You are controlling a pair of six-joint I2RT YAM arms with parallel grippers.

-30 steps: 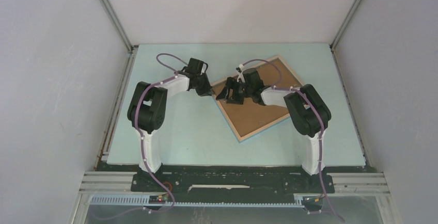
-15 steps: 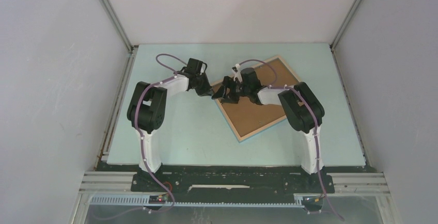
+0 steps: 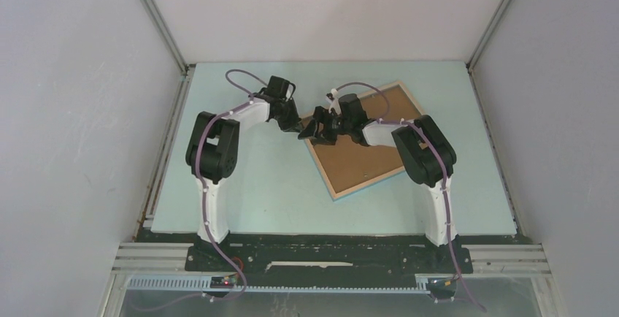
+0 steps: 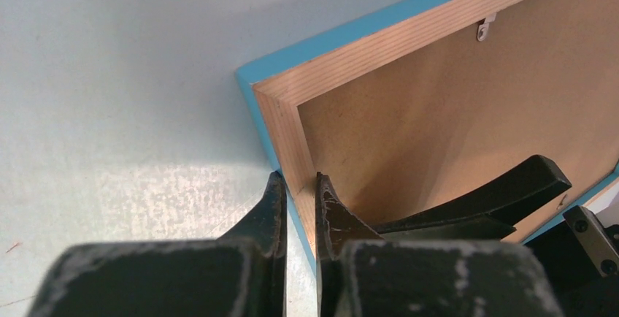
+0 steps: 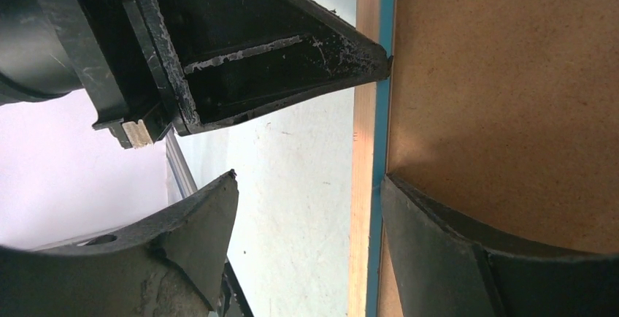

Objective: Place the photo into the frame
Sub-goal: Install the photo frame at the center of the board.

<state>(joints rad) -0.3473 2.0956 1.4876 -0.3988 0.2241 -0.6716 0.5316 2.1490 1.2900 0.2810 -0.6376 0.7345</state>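
Note:
The frame (image 3: 367, 181) lies back-up on the table, its light wood rim (image 4: 394, 47) edged in blue, with the brown backing board (image 4: 438, 112) filling it. My left gripper (image 4: 299, 182) is shut on the frame's left rim near a corner, one finger outside and one inside. Facing it, my right gripper (image 5: 310, 178) stands open astride the same rim (image 5: 363, 76), with one finger over the backing board (image 5: 504, 98) and the other over bare table. In the top view both grippers (image 3: 299, 127) (image 3: 317, 128) meet at the frame's left corner. The photo is hidden or out of view.
The pale blue table (image 3: 248, 185) is walled in by grey panels at the left, right and back. A small metal hanger clip (image 4: 485, 28) sits on the frame's far rail. My left gripper's finger (image 5: 277, 54) crosses the top of the right wrist view.
The right gripper has moved slightly left at the frame's left corner, close to the left gripper. The frame's near corner has shifted slightly left. The left gripper stays shut.

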